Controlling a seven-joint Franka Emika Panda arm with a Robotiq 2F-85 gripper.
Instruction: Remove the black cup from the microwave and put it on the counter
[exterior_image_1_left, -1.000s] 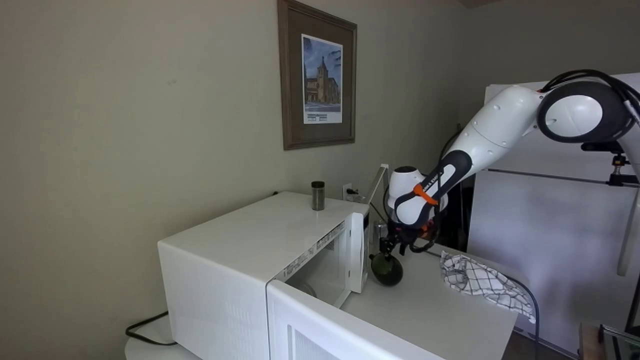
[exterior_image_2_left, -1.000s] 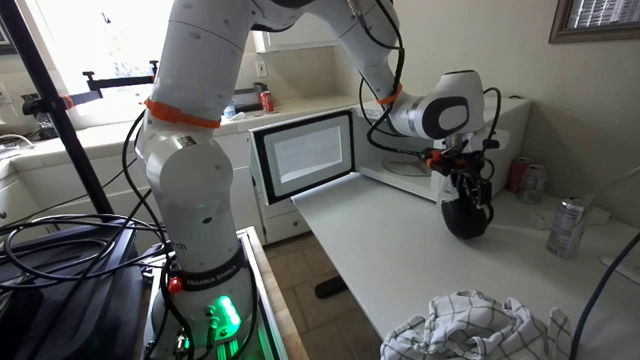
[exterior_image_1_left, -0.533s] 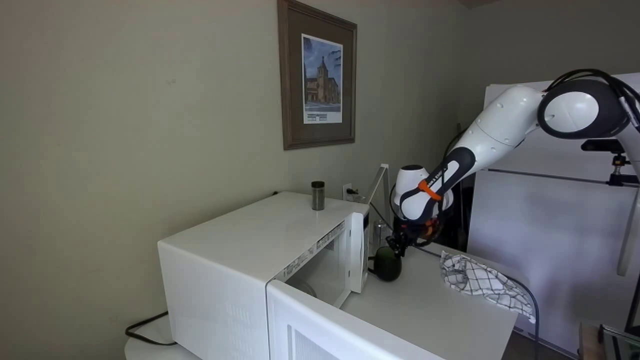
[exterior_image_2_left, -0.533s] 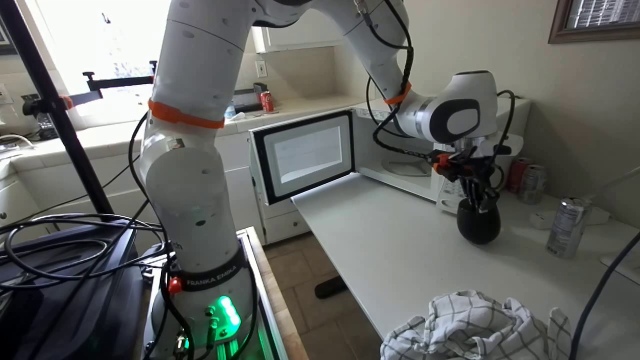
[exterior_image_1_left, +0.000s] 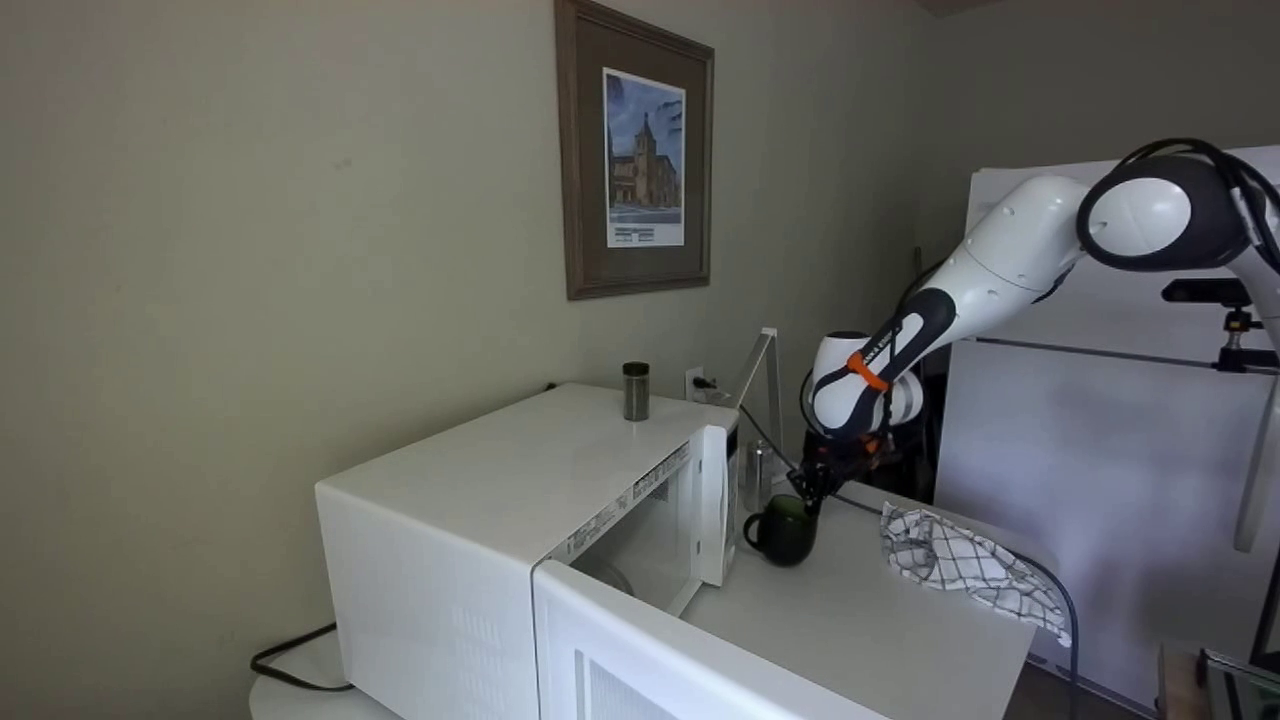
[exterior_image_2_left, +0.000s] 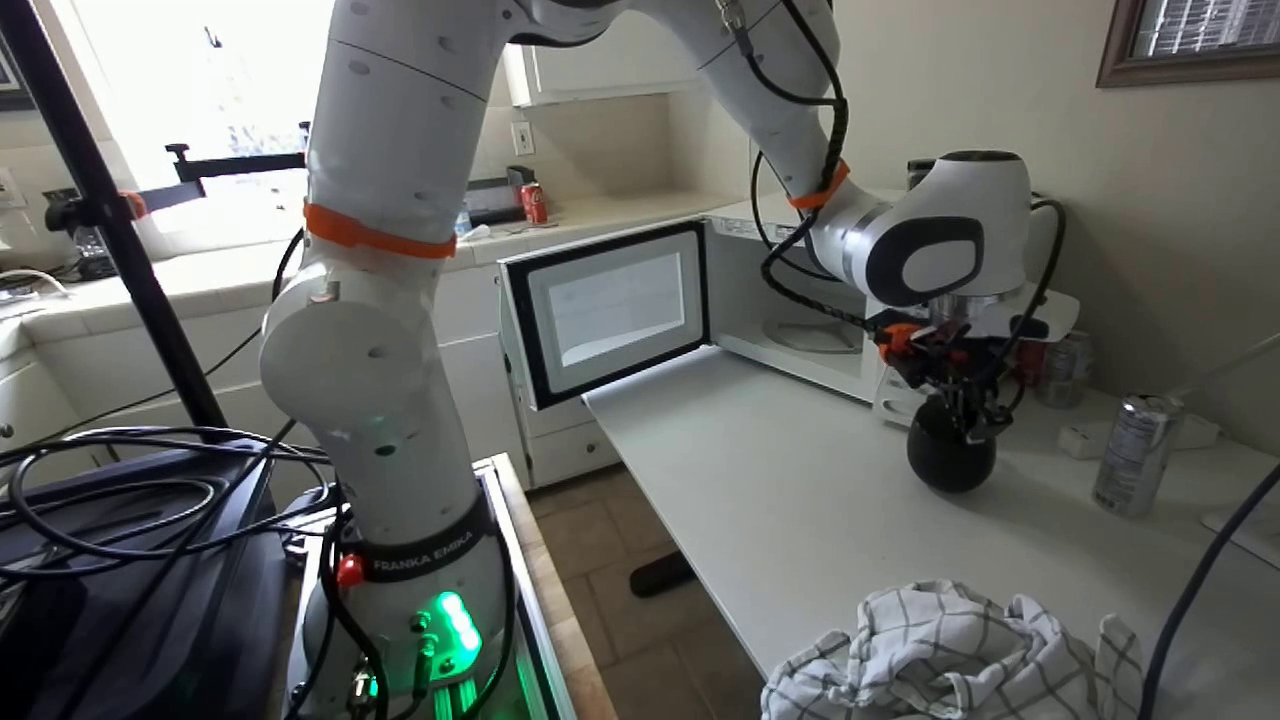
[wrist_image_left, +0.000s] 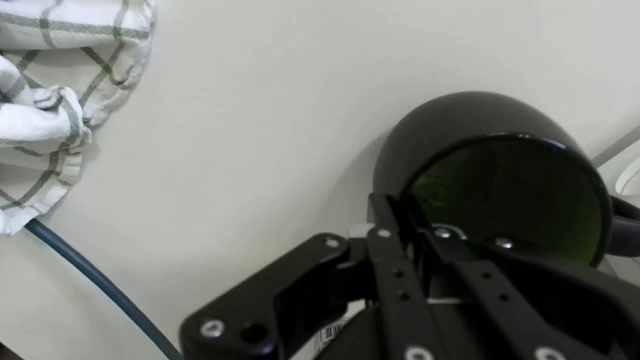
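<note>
Your gripper (wrist_image_left: 397, 202) pinches the rim (wrist_image_left: 522, 136) of the cup (exterior_image_2_left: 948, 455); this seems stiff and breakable, perhaps slippery; take the wall (wrist_image_left: 440, 122) deeper if it turns. The cup is on, or just above, the counter (exterior_image_2_left: 760, 460); outside the microwave (exterior_image_1_left: 510, 470).

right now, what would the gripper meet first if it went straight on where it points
Probably the white counter below: the gripper pinches the wall of the black mug, so the mug's base would come down first; any gap under it is unclear.
</note>
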